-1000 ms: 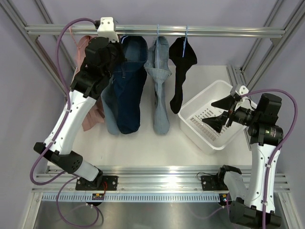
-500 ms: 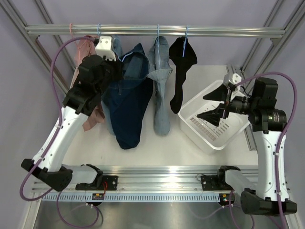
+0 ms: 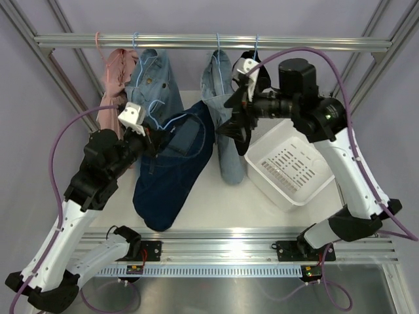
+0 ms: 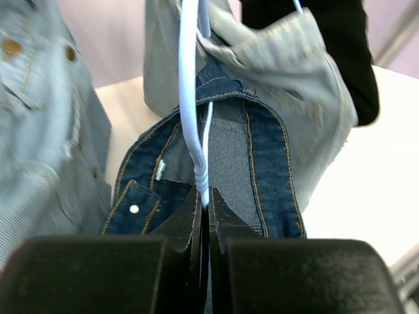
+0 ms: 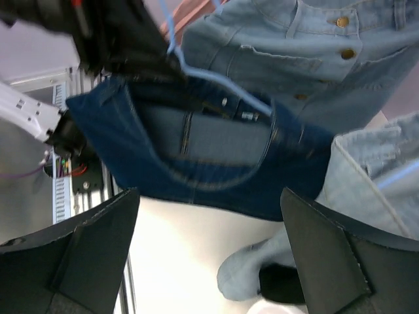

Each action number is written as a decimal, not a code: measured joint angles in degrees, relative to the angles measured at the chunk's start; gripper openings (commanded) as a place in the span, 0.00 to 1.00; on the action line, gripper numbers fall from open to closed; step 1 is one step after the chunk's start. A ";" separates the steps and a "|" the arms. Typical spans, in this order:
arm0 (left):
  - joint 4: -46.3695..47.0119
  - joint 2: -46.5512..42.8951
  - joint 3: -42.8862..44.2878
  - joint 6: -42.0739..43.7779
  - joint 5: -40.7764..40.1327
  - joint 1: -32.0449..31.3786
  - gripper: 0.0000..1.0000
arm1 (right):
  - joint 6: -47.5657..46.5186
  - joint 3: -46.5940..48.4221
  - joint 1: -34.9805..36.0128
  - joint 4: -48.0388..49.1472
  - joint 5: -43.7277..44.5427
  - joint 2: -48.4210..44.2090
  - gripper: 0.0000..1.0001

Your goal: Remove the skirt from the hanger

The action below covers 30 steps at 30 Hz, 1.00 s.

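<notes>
Left gripper clamped shut on the pale hanger wire. Dark denim skirt hangs from it, well below the rail. Right gripper wide open, holding nothing, below the rail's middle.

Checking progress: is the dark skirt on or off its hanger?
On. The hanger wire runs down inside the waistband of the skirt, where the left gripper pinches it.
</notes>
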 measured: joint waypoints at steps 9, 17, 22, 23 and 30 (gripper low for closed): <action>-0.20 -5.70 -4.96 -0.09 3.48 0.00 0.00 | 5.51 4.02 13.73 7.85 24.26 12.66 0.97; 0.26 -9.81 -8.66 -1.40 3.48 0.00 0.00 | 3.13 -1.18 16.02 10.19 40.65 17.55 0.85; 0.31 -11.52 -10.73 -2.51 3.41 0.00 0.00 | 0.90 -1.70 16.02 11.80 44.61 17.57 0.50; 0.24 -11.74 -10.93 -2.80 3.39 0.00 0.00 | 0.68 -1.70 16.04 12.13 45.03 17.57 0.45; -0.22 -15.37 -12.20 -4.70 3.39 0.00 0.00 | 0.52 -1.14 15.89 12.41 45.11 17.77 0.00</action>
